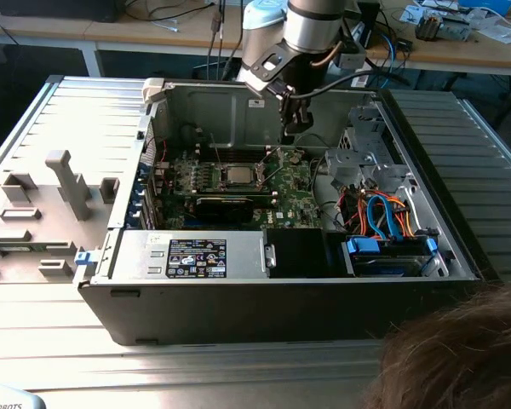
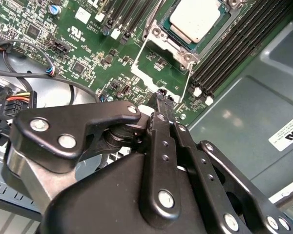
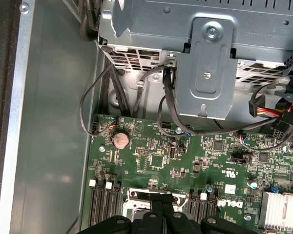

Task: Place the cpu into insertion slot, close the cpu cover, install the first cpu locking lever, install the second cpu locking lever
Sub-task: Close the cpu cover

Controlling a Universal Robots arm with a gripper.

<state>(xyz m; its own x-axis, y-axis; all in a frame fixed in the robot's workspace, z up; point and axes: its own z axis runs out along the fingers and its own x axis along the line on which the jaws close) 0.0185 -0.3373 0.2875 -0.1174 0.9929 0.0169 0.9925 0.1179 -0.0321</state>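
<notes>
I see a pale silver cpu [image 2: 195,18], a green motherboard [image 2: 88,44], my black claw [image 2: 162,95], blue and orange cables [image 1: 383,213] at the board's three o'clock, and a grey ribbed tabletop [image 1: 68,111].

You see the cpu [image 2: 195,18], a pale silver square, lying flat inside the insertion slot [image 2: 179,41]. The cpu cover [image 2: 145,82], a thin silvery frame, stands swung open at the slot's edge.
</notes>
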